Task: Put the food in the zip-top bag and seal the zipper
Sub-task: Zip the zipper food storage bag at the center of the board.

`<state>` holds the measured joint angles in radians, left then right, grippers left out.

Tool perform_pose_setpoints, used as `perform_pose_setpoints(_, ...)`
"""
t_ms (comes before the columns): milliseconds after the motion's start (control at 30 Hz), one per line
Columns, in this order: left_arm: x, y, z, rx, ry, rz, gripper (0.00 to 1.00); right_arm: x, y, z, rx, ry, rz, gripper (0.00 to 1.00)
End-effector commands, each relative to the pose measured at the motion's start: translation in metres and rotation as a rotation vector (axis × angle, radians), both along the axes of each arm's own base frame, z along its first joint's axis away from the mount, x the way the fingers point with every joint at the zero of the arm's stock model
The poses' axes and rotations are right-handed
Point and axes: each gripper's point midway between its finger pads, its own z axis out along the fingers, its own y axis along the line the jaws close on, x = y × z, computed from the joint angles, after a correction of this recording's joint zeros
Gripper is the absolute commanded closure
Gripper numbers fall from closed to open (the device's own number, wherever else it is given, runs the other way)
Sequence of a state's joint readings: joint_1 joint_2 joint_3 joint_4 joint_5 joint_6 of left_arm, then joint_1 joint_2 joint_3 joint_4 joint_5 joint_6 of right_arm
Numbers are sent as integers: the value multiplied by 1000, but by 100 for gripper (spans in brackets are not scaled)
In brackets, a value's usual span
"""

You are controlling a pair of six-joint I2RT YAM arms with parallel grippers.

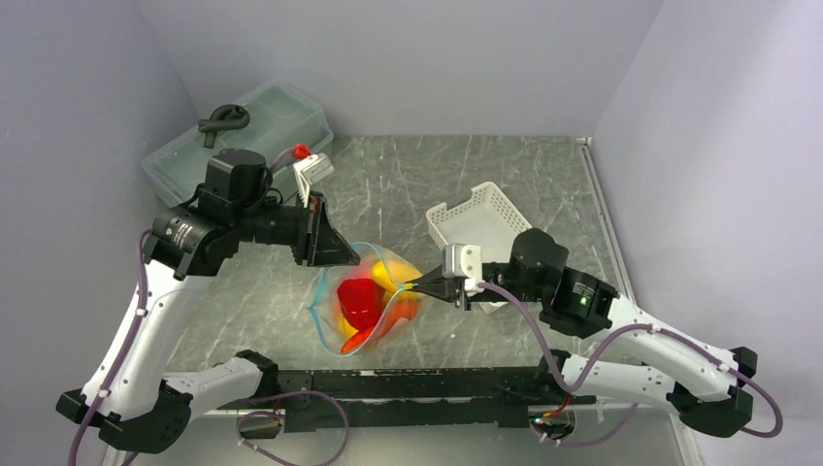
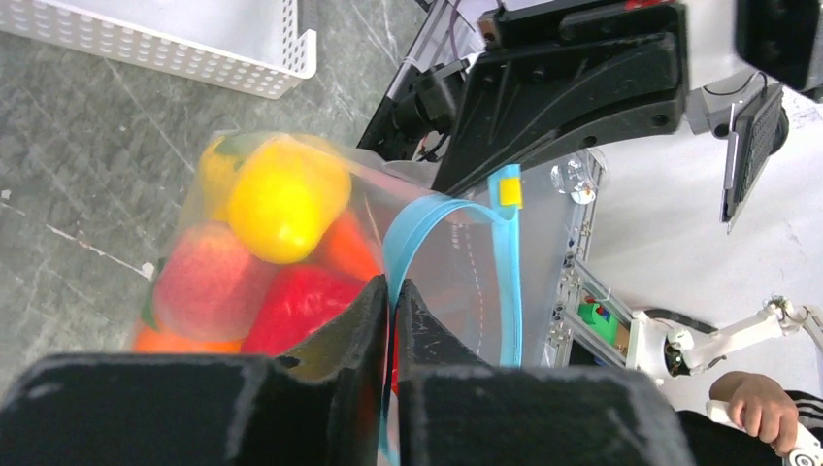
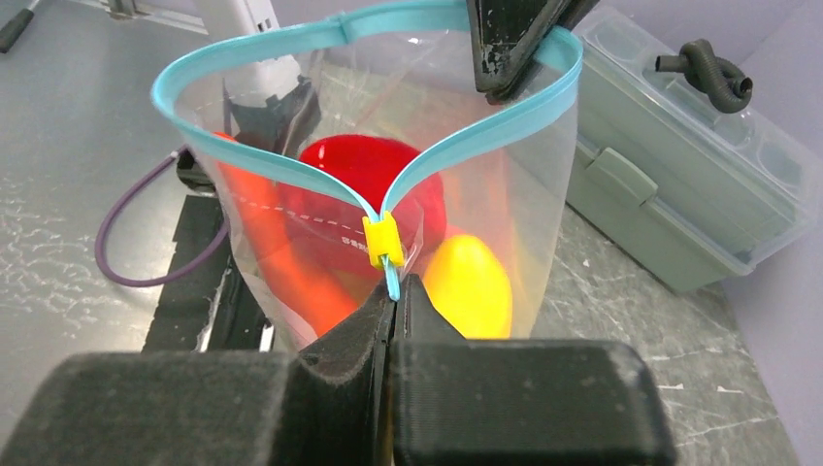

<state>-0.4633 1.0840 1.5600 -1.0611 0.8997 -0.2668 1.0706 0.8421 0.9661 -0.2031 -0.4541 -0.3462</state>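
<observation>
Matte black right gripper (image 3: 391, 294) was pressed together, pinching tail end of zipper (image 3: 485, 131) just below small yellow slider (image 3: 382, 240). Blocky left gripper (image 2: 390, 291) pinched opposite bend of same thin teal strip. Between them hung zip-top bag (image 2: 456, 262): clear crinkly film, mouth gaping in heart-shaped loop, at centre of overhead frame above grey marbled table (image 1: 408, 184). Inside lay glossy red pepper (image 3: 364, 175), smooth yellow lemon (image 2: 286, 199), pink peach (image 2: 209, 282). White latticed basket (image 1: 480, 218) sat upper right of bag, translucent lidded box (image 1: 272, 121) at upper left.
</observation>
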Motion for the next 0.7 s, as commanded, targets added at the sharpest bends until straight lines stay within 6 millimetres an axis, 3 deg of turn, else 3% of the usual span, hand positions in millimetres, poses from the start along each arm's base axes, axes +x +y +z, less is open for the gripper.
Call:
perform_pose_setpoints(0, 4, 6, 1, 24, -68, 31, 81, -9, -6, 29, 15, -19, 32, 100)
perform_pose_setpoints(167, 5, 13, -4, 57, -106, 56, 61, -12, -9, 23, -61, 32, 37, 100)
perform_pose_setpoints(667, -23, 2, 18, -132, -228, -114, 30, -14, 2, -1, -300, 261, 36, 100)
